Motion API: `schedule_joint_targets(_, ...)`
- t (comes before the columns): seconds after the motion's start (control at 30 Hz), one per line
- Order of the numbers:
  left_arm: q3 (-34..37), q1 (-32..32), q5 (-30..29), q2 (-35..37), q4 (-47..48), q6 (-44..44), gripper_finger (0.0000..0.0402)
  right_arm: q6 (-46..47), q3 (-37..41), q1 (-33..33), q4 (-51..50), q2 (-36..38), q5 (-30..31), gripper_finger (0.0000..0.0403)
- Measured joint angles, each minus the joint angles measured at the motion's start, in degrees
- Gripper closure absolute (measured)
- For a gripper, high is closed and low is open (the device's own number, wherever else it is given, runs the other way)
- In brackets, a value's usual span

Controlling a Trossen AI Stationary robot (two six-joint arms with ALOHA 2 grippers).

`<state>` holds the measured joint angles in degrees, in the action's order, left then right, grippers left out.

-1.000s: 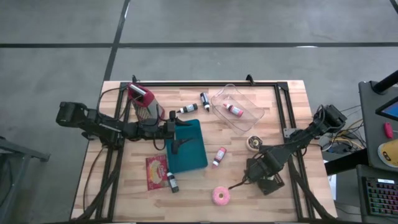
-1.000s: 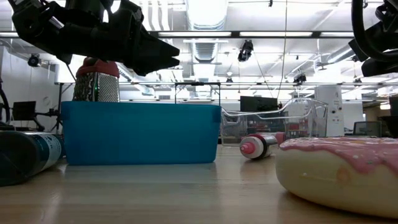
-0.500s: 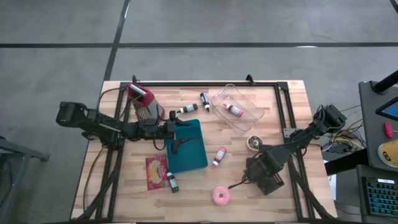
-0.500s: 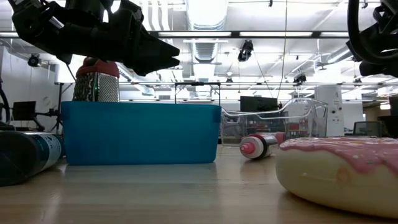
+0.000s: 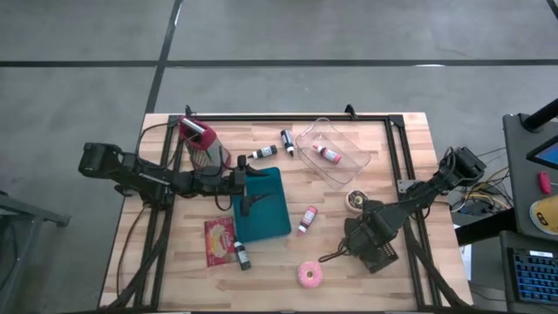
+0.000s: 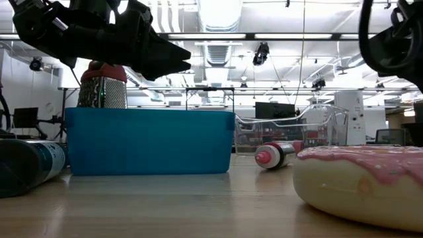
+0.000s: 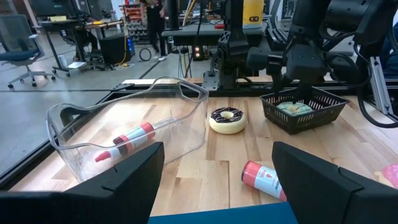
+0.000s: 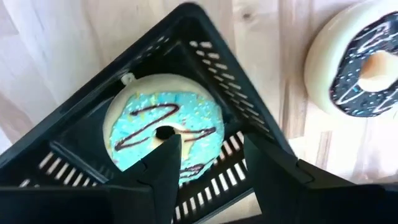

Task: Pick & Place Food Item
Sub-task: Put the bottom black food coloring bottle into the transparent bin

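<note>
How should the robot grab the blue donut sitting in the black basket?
Come straight down from above with the right pincer. The blue-frosted donut lies flat in the black basket, whose walls block its sides. Probably best to put one finger in its center hole and one outside the ring.

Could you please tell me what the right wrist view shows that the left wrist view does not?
Only the right wrist view shows the blue-iced doughnut from straight above. Only the left wrist view shows the clear tub holding a red-capped bottle. Both show the black basket and the chocolate-iced doughnut beside it.
</note>
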<state>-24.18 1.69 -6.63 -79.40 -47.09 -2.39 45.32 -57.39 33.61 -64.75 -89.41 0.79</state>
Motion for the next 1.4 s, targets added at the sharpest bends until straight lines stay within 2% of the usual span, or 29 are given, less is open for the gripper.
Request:
schedule_joint_targets(0.2,0.0,0.01,0.0,0.0,0.0,0.0,0.0096,0.53,-0.76,0.0,-1.63,0.0,4.33,0.0217)
schedule_joint_targets(0.4,0.0,0.02,0.0,0.0,0.0,-0.2,0.0097,-0.49,-3.55,0.0,-3.25,0.04,12.18,0.0213)
schedule_joint_targets(0.7,0.0,0.02,0.0,0.0,0.0,-0.2,0.0097,-7.04,-8.67,0.02,-2.26,0.06,24.74,0.0213)
schedule_joint_targets(1.03,0.0,0.08,-0.56,0.07,0.16,1.27,0.0097,-14.4,-8.48,0.02,7.78,0.09,37.97,0.0213)
schedule_joint_targets(1.23,-0.02,0.45,7.15,0.1,2.32,2.24,0.0097,-20.49,-6.06,0.4,17.99,0.1,43.79,0.0213)
schedule_joint_targets(1.4,0.0,2.73,9.28,0.61,8.2,3.19,0.0097,-24.47,-3.07,0.39,25.66,0.11,44.42,0.0213)
